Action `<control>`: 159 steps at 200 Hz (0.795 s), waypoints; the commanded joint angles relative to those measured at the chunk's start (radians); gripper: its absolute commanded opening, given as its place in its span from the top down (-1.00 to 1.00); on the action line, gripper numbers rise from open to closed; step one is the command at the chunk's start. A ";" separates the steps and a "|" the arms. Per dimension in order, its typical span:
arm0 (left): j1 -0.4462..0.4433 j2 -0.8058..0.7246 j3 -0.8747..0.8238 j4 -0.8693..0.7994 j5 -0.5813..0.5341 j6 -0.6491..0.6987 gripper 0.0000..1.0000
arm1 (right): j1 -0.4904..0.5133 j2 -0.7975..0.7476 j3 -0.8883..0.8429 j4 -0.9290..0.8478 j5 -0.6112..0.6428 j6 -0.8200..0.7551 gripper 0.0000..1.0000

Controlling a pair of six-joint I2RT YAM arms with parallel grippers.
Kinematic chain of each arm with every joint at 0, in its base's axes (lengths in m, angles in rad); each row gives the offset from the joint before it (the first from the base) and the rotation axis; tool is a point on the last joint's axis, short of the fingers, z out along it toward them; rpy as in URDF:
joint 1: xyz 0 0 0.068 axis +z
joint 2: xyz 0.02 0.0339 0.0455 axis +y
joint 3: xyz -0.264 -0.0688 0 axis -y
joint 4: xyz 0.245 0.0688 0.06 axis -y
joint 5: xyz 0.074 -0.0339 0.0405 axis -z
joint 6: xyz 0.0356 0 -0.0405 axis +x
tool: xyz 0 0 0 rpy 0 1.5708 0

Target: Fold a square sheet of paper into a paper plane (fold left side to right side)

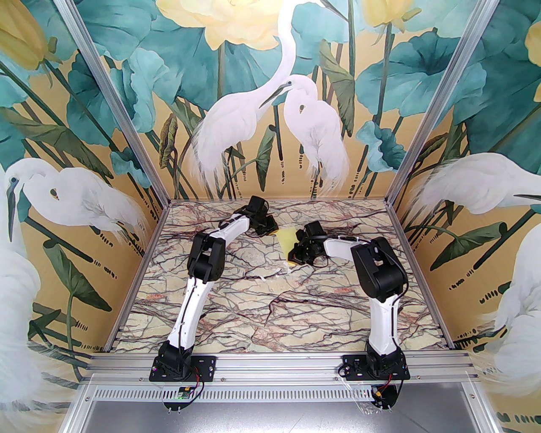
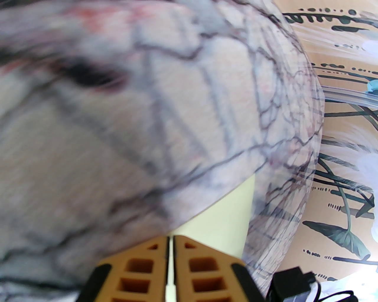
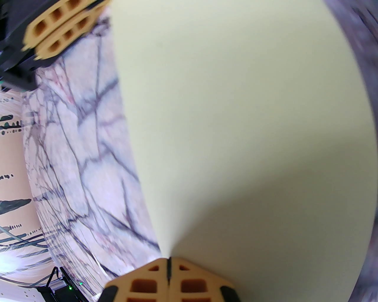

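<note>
top view: the sheet of paper [image 1: 287,239], pale yellow, sits toward 12 o'clock from the middle of the marble table [image 1: 270,313], caught between both arms. the left gripper [image 1: 272,226] meets it at its 10 o'clock corner, the right gripper [image 1: 291,256] at its 6 o'clock end. whether the fingers are closed cannot be told from here. a small white scrap [image 1: 272,275] lies on the table at 7 o'clock from the sheet, just apart from it

left wrist view: the left gripper [image 2: 170,237] has its tan fingers pressed together, and the sheet of paper [image 2: 224,215] spreads from their tips toward 1 o'clock, so they seem to pinch its edge. the blurred table [image 2: 118,132] lies beyond

right wrist view: the right gripper [image 3: 169,261] is squeezed onto the sheet of paper [image 3: 236,118], which fans up from the tips toward 12 and 2 o'clock. the left gripper [image 3: 79,16] is at 11 o'clock, fingers together, by the sheet's far edge
</note>
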 commanded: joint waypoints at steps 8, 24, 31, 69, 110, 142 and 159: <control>-0.002 -0.226 -0.157 0.094 -0.044 0.029 0.65 | 0.006 -0.093 0.048 -0.082 0.065 0.014 0.52; -0.016 -0.279 -0.232 0.101 -0.049 0.038 0.61 | -0.003 -0.144 0.063 -0.095 0.109 0.004 0.25; -0.025 -0.295 -0.263 0.109 -0.049 0.042 0.60 | -0.007 -0.162 0.064 -0.102 0.126 -0.003 0.17; -0.084 -0.277 -0.313 0.129 -0.034 0.050 0.60 | -0.065 -0.219 0.021 -0.146 0.192 -0.036 0.09; -0.097 -0.165 -0.224 0.075 -0.039 0.067 0.62 | -0.117 -0.244 -0.066 -0.130 0.208 -0.057 0.02; -0.100 -0.108 -0.193 0.045 -0.052 0.080 0.62 | -0.124 -0.204 -0.077 -0.117 0.184 -0.055 0.00; -0.102 -0.092 -0.192 0.039 -0.056 0.082 0.62 | -0.125 -0.172 -0.071 -0.116 0.176 -0.052 0.00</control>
